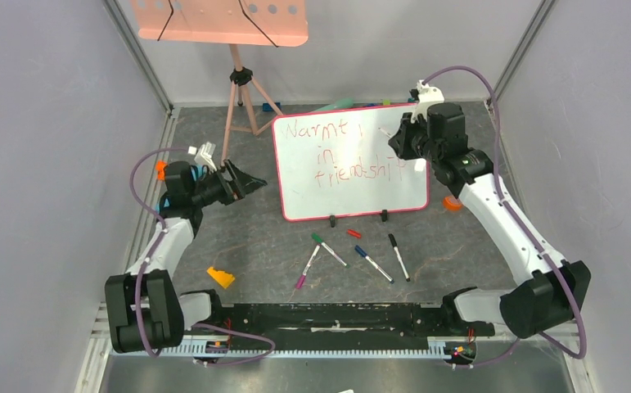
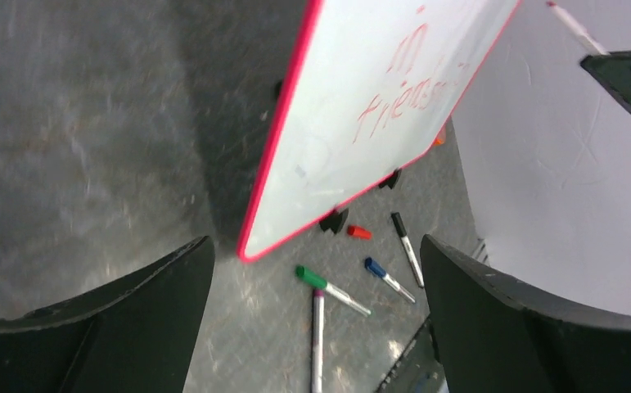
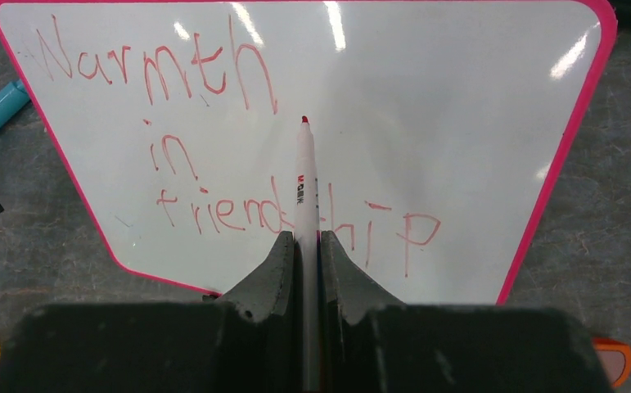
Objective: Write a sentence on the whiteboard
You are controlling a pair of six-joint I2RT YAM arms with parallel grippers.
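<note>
Pincers first: the right pincer (image 3: 307,239) is clamped tight on a red marker (image 3: 304,176), fingers pinching the white barrel on both sides, red tip pointing out ahead at the whiteboard (image 3: 475,115). That tip sits just past the end of the top line; whether it is actually touching the glossy surface is hard to call from the wrist view. Over on the other side, the left pincer (image 2: 313,246) is spread wide with nothing between its fingers (image 2: 132,319), hanging just off the board's left edge and clear of it. The board itself stands on its two black clip feet (image 1: 332,220) toward the middle-back of the worktop (image 1: 254,246), leaning back a little, its pink-red rim all round. On it, the sentence (image 3: 218,214) in thin red strokes, three lines: "Warmth", then "in", then "friendship", with the marker barrel crossing the last word in the wrist view. In front of the board, loose on the grey surface, a small red cap (image 1: 353,233), a green-capped marker (image 1: 328,250), a purple one (image 1: 307,268), a blue one (image 1: 373,264) and a black one (image 1: 398,257), all apart from the board. Near the left arm lies a yellow-orange wedge (image 1: 220,277), and behind it all a salmon-pink tray (image 1: 222,20) perches on a tripod.
</note>
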